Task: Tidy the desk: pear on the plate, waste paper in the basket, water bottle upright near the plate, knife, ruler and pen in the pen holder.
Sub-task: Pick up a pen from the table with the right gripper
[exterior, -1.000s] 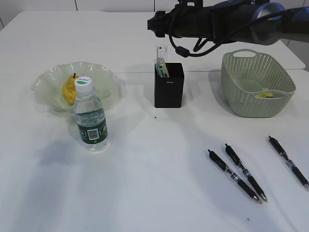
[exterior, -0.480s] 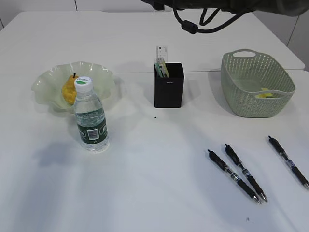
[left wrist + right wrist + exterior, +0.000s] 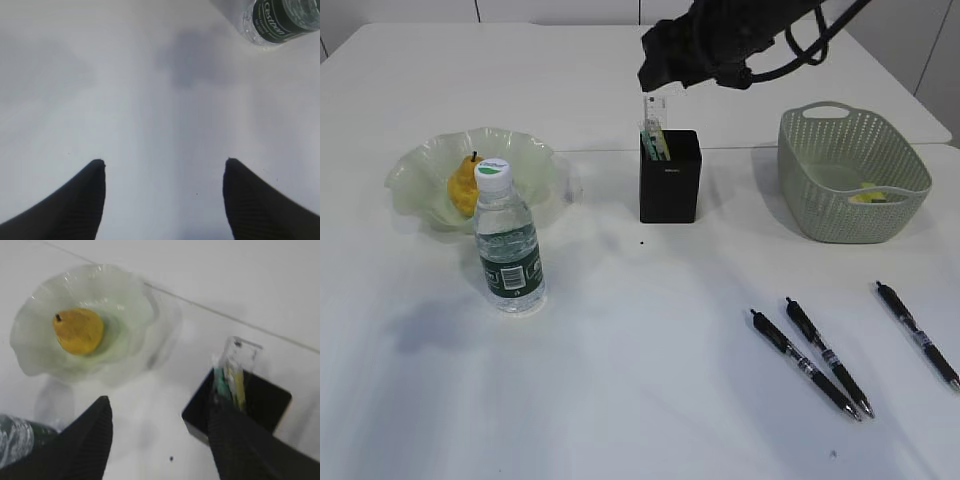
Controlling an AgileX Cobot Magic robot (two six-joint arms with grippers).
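Desk [image 3: 620,380]: white, carrying all items listed.

Plate [image 3: 420,165]: pale green glass with a wavy rim, at the left rear. Pear [image 3: 463,186]: yellow, lying in the plate's hollow; seen again in the right wrist view.

Water bottle [image 3: 508,240]: clear plastic, green label, white cap, standing upright just in front of the plate. Its base shows at the top edge of the left wrist view.

Pen holder [image 3: 670,176]: black, square, at centre rear. A clear ruler [image 3: 653,108] and a green-handled item beside it stand in its left corner; whether that item is the knife cannot be told.

Basket [image 3: 853,172]: pale green mesh, at the right rear, with a yellowish scrap [image 3: 868,196] on its floor.

Pens [image 3: 825,355]: three, black, lying flat on the desk at the front right, well apart from the pen holder.

Left gripper [image 3: 164,172]: fingers spread wide, nothing between them, over bare desk near the bottle.

Right gripper [image 3: 160,415]: fingers spread wide, empty, raised above the desk near the pen holder.
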